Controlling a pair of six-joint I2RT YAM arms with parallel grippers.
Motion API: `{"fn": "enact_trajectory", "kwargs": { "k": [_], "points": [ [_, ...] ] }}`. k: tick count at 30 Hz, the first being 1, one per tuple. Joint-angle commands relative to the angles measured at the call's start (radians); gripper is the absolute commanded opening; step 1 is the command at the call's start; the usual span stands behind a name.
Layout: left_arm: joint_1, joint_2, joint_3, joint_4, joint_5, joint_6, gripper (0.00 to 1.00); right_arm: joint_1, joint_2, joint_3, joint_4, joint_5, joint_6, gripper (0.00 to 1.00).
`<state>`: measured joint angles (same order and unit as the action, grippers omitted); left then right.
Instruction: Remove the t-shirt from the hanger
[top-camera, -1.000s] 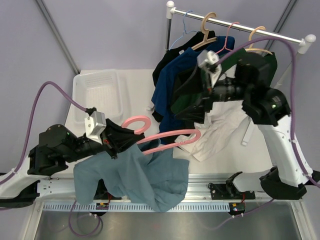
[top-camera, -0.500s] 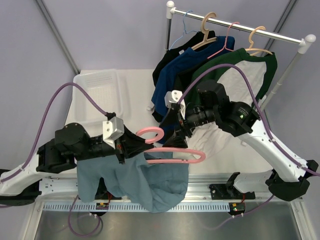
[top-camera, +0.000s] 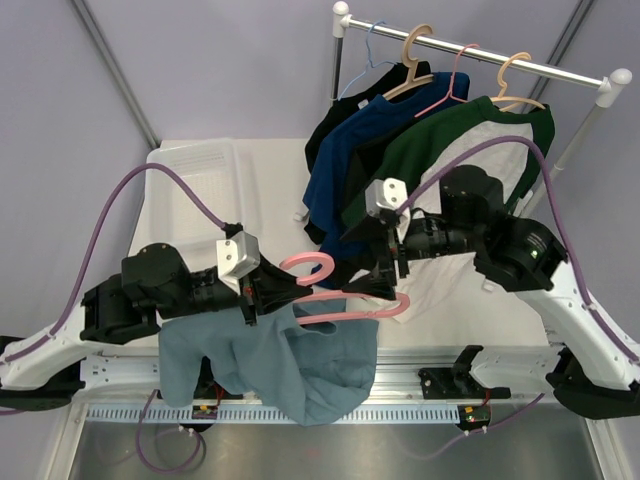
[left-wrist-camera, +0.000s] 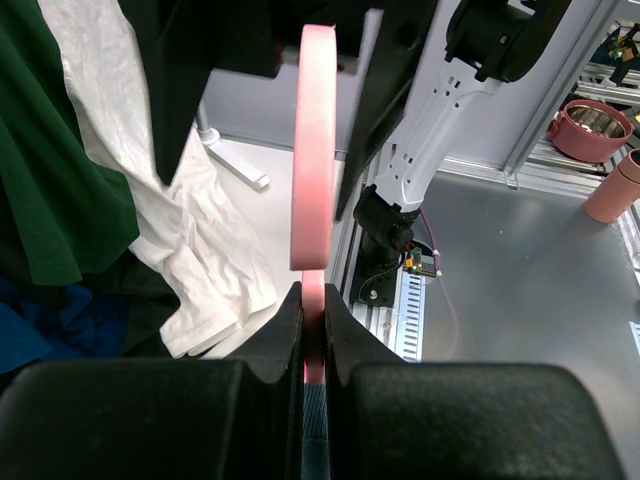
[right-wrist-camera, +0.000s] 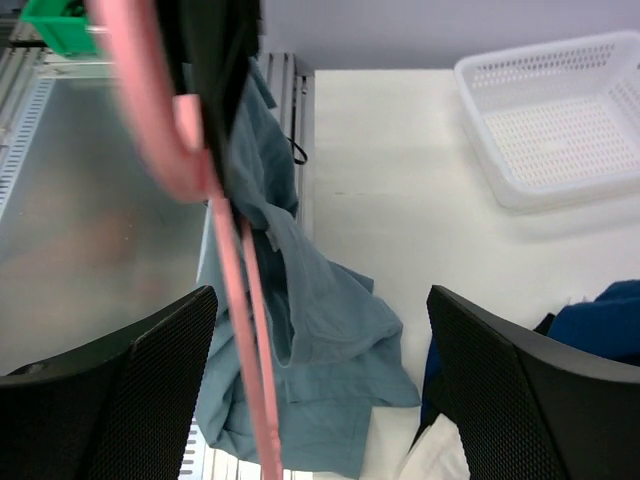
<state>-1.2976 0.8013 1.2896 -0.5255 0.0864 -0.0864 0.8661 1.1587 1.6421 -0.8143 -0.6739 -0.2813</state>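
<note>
A pink hanger (top-camera: 335, 297) hangs above the table's near edge, with a grey-blue t-shirt (top-camera: 285, 360) draped from it over the front rail. My left gripper (top-camera: 262, 290) is shut on the hanger just below its hook; the left wrist view shows the pink bar (left-wrist-camera: 312, 150) pinched edge-on in that gripper (left-wrist-camera: 314, 300). My right gripper (top-camera: 378, 285) is open at the hanger's right end. In the right wrist view the hanger's pink bars (right-wrist-camera: 238, 300) pass between the wide jaws of the right gripper (right-wrist-camera: 320, 300), close to the left finger (right-wrist-camera: 110, 390), with the t-shirt (right-wrist-camera: 330, 340) below.
A white basket (top-camera: 195, 185) sits at the back left of the table. A clothes rack (top-camera: 480, 55) at the back right holds a navy shirt (top-camera: 345, 160) and a green-and-white shirt (top-camera: 460, 150). White cloth (top-camera: 445, 285) lies under the right arm.
The right arm came down from the rack and now has its open jaws at the hanger's right end. The left gripper carried the hanger and t-shirt slightly right.
</note>
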Motion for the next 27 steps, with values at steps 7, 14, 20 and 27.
{"fn": "enact_trajectory", "kwargs": {
  "k": [7, 14, 20, 27],
  "points": [
    [0.001, 0.027, 0.063, 0.05, 0.015, -0.007, 0.0, 0.011, -0.002, -0.065, 0.015, -0.156, -0.006, 0.9],
    [0.001, 0.039, 0.071, 0.073, 0.021, -0.009, 0.0, 0.047, 0.018, -0.126, 0.059, -0.13, -0.009, 0.82],
    [0.001, 0.056, 0.073, 0.104, 0.027, -0.006, 0.0, 0.053, 0.003, -0.214, 0.139, -0.089, 0.027, 0.55],
    [0.001, 0.065, 0.094, 0.116, 0.07, -0.015, 0.0, 0.053, -0.033, -0.313, 0.289, -0.034, 0.106, 0.0]
  ]
}}
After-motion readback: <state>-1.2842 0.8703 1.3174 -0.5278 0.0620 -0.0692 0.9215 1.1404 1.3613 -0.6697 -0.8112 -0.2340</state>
